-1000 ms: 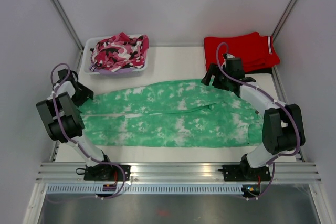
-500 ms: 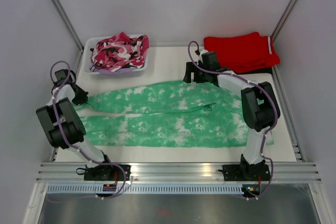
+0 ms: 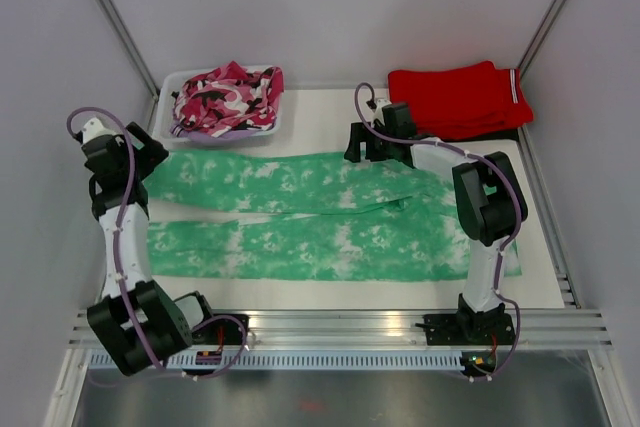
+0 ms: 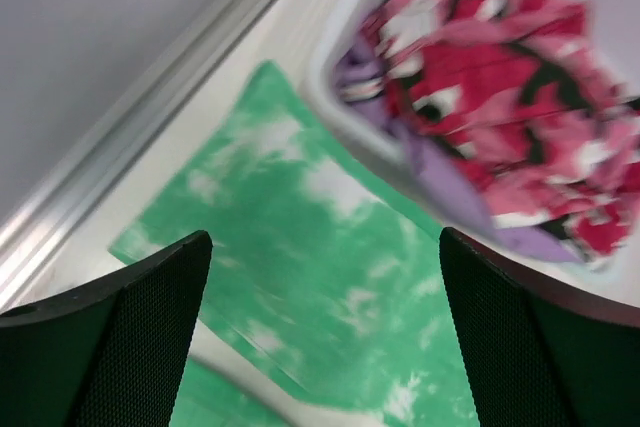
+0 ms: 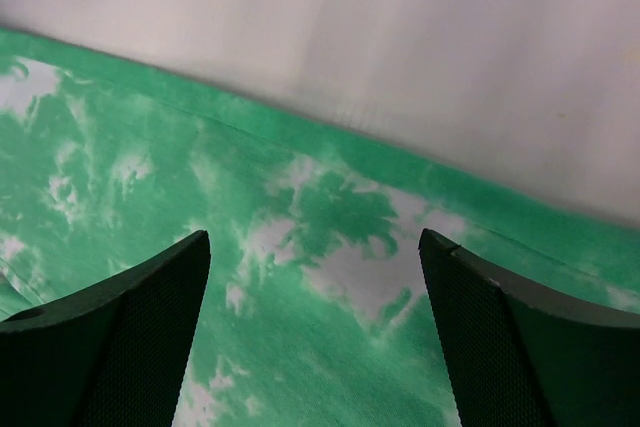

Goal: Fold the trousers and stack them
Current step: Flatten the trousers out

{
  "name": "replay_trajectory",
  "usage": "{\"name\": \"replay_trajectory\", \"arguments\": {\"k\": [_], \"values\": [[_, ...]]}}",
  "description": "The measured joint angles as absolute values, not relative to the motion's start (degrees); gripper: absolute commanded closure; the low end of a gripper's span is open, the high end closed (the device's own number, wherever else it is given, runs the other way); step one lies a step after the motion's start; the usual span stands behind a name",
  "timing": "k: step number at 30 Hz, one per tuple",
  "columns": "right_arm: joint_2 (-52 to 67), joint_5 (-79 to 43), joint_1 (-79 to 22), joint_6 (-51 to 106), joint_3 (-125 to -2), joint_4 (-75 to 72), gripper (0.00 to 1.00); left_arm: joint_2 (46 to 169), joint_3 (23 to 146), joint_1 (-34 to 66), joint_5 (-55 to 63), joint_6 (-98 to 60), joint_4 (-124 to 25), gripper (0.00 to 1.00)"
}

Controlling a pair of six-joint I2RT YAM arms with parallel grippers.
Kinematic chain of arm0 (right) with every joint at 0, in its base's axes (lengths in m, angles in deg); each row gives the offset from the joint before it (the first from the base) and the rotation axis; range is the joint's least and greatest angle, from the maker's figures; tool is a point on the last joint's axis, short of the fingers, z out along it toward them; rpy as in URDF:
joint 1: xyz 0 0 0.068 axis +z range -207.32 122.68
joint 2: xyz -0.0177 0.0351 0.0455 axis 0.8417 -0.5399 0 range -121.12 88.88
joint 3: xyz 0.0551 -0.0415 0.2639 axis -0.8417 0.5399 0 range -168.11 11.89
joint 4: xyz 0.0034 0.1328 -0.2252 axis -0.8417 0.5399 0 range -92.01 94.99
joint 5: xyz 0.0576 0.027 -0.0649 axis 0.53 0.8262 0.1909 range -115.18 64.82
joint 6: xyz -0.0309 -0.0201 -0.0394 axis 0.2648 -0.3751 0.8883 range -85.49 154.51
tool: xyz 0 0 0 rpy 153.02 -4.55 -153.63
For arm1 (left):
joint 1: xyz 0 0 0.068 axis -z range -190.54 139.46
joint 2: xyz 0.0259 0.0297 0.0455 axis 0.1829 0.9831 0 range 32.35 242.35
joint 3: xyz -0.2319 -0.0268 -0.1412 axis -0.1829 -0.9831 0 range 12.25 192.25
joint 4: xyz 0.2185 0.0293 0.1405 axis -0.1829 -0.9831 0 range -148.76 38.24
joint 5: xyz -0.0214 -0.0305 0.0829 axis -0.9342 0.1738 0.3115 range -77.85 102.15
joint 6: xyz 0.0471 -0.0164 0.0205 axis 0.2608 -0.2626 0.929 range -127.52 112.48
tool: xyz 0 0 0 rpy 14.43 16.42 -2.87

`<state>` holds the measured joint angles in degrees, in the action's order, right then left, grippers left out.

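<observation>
The trousers (image 3: 300, 182), mint green with white blotches, lie flat across the table, legs pointing left and waist at the right. My left gripper (image 3: 147, 160) hovers open over the left end of the far leg. The left wrist view shows the trousers (image 4: 290, 207) below the gripper (image 4: 325, 237), with nothing between its fingers. At the far edge of the trousers, near the middle, my right gripper (image 3: 358, 143) is open. Seen from the right wrist, the gripper (image 5: 315, 235) is just above the trousers (image 5: 330, 197) and holds nothing.
A white basket (image 3: 170, 87) at the back left holds a pink, black and white camouflage garment (image 3: 228, 95), close to my left gripper. Folded red trousers (image 3: 460, 97) lie at the back right. Metal rails run along both table sides.
The left arm has stretched up toward the back left and the far leg now lies straighter and flatter. The right gripper has moved left along the far edge of the trousers.
</observation>
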<state>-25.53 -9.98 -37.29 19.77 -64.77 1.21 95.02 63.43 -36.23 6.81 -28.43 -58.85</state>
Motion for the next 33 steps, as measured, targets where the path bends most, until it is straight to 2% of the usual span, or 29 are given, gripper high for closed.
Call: {"name": "replay_trajectory", "arguments": {"k": [10,13,16,18,22,24,29,33], "values": [[-25.5,-10.0,-37.2,19.7,-61.5,1.6,0.09,112.3,71.1,-36.6,19.8,-36.1,-80.4,0.01],[-25.2,-10.0,-37.0,19.5,-60.0,1.4,0.09,115.2,72.3,-36.7,20.0,-37.0,-81.7,0.10],[-23.3,-10.7,-36.8,18.4,-58.1,1.3,0.07,117.8,72.4,-36.7,18.6,-37.3,-82.5,0.12],[-20.6,-11.6,-36.8,17.6,-56.5,1.9,0.03,118.3,72.4,-36.3,17.2,-37.3,-83.8,0.12],[-10.3,-15.9,-37.2,16.1,-53.9,5.4,0.02,113.1,72.2,-35.1,13.7,-37.1,-86.9,0.07],[-3.2,-17.4,-38.4,14.7,-52.7,5.9,0.02,107.0,72.2,-34.9,10.7,-36.6,-88.5,0.00],[15.7,-22.7,-44.3,9.6,-47.6,5.9,0.02,89.2,71.3,-34.8,3.9,-35.7,-90.7,0.00],[26.0,-28.5,-47.6,4.7,-42.3,8.6,0.02,81.3,71.3,-34.8,2.6,-34.3,-94.4,0.00]]}}
